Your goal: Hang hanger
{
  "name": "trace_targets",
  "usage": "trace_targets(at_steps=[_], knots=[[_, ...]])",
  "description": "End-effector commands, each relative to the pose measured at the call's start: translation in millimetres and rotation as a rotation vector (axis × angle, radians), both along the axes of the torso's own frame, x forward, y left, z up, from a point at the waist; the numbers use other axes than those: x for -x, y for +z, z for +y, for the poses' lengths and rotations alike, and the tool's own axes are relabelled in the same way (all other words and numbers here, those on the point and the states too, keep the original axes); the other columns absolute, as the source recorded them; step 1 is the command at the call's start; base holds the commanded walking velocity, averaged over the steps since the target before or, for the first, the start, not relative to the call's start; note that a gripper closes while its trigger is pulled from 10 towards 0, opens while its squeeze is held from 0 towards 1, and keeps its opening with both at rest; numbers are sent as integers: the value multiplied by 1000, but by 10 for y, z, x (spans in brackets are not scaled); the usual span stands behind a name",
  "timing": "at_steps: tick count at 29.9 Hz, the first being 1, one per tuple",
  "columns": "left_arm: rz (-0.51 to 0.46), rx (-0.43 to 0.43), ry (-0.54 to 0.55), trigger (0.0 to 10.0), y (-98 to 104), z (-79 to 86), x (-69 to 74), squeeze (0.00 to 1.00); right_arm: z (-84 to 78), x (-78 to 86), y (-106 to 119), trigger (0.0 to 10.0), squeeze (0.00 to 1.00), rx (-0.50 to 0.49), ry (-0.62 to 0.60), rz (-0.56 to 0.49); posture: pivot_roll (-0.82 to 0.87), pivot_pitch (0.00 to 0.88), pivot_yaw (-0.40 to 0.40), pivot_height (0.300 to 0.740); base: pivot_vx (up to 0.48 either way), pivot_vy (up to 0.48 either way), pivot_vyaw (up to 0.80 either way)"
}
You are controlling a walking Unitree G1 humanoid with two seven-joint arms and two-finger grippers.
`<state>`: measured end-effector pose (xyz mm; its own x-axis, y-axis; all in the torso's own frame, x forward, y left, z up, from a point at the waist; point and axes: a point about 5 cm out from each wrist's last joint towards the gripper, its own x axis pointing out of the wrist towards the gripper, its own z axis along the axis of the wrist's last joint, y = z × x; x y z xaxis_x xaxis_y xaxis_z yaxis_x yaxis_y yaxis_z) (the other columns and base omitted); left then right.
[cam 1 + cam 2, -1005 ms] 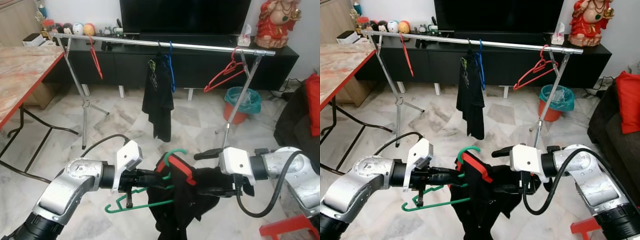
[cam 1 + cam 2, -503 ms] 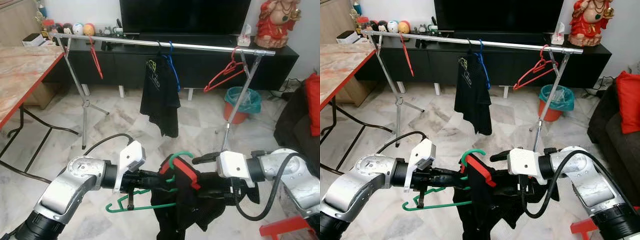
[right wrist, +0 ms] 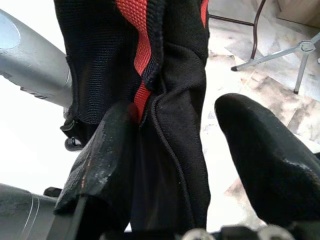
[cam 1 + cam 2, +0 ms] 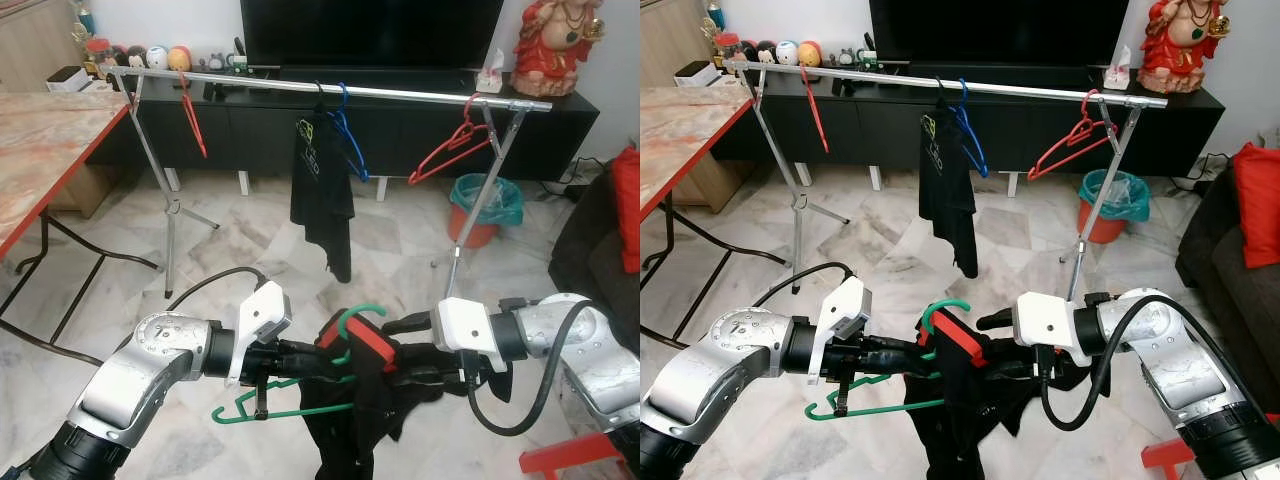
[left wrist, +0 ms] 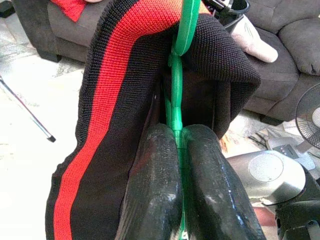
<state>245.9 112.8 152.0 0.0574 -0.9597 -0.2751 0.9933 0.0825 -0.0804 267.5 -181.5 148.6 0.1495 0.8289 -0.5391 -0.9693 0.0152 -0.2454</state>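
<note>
- Green plastic hanger (image 4: 300, 385), draped with a black knit garment (image 4: 355, 420) with a red stripe, sits low between both arms, well short of the steel rack (image 4: 330, 90).
- Left wrist view: left gripper (image 5: 176, 150) clamps the hanger's thin stem.
- Right wrist view: right gripper (image 3: 200, 150) spread around the ribbed fabric.

Red statue (image 4: 555, 45) on black TV console (image 4: 540, 125) — teal bin (image 4: 486, 205) below.

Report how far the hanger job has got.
Done: the black-and-red garment is partly on the green hanger. In hand: the left end effector is shut on that hanger, while the right end effector is open around the fabric. Left: getting it fully on, then hooking it onto the rail.
</note>
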Motion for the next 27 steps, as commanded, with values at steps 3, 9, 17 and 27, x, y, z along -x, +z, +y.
trace_targets(at_steps=[3, 9, 17, 27], knots=[[-35, 36, -59, 10000, 115, -61, 38, 0, 38, 7, 45, 0, 0, -37, 18, 2, -36, 0, -3, 740, 0, 0, 0], [-35, 32, -68, 10000, 107, -60, 45, 0, 53, 17, 56, 0, 0, -52, 28, 15, -36, 0, -3, 740, 0, 0, 0], [-34, 26, -72, 10000, 101, -54, 52, 0, 75, 30, 42, 0, 0, -58, 36, 26, -33, 0, 0, 740, 0, 0, 0], [-39, 22, -76, 10000, 98, -53, 51, 0, 109, 45, 19, 0, 0, -56, 43, 36, -32, 0, 2, 740, 0, 0, 0]])
